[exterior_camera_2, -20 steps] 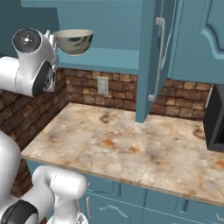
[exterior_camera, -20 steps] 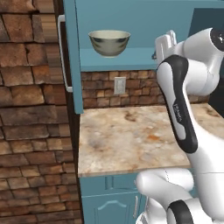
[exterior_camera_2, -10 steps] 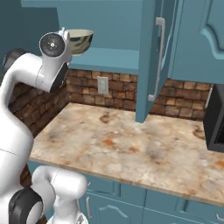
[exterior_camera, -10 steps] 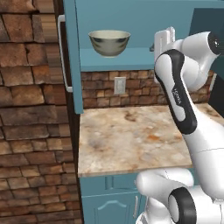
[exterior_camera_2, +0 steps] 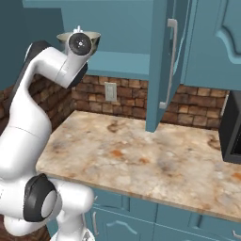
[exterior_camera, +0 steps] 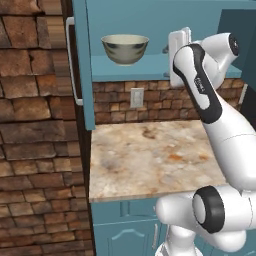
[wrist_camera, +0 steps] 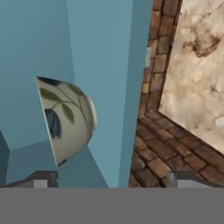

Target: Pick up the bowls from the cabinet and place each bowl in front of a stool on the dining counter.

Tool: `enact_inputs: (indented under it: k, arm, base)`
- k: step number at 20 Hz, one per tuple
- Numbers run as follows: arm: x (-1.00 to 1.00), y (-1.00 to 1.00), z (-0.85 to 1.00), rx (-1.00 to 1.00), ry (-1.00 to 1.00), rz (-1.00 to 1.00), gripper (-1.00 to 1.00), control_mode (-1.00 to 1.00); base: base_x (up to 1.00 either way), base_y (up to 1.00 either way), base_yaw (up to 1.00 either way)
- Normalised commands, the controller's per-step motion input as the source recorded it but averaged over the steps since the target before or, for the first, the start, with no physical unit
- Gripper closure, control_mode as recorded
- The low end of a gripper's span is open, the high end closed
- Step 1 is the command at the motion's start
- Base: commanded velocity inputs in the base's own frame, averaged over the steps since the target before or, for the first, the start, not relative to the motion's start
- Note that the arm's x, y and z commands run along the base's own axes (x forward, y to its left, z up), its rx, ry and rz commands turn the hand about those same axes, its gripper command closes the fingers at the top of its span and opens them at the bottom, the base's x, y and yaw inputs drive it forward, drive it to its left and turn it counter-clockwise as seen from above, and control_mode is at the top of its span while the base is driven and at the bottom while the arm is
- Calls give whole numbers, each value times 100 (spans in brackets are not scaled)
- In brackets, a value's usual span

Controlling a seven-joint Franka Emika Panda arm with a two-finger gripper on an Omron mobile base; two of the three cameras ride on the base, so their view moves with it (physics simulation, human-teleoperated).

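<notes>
Standing alone on the cabinet (exterior_camera: 150,67) shelf, one bowl (exterior_camera: 125,48); tool (wrist_camera: 111,178) spread wide.

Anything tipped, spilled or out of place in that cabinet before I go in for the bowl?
Nothing stands out. The bowl sits upright on the cabinet shelf, the doors are open, and the gripper is open, short of the bowl.
</notes>
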Motion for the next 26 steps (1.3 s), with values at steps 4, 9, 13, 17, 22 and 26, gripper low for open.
enact_inputs:
  k: [4,9,13,17,22,26]
  arm:
    - [32,0,19,0,-8,0,-100,-100]
    - [15,0,5,0,-6,0,-100,-100]
    - [29,1,0,0,-2,0,-100,-100]
    - [47,0,1,0,-3,0,-100,-100]
    - [36,0,7,0,-2,1,-100,-100]
    - [36,5,4,0,0,2,-100,-100]
  base:
    - [0,0,0]
    - [0,0,0]
    - [0,0,0]
    - [0,0,0]
    - [0,0,0]
    - [0,0,0]
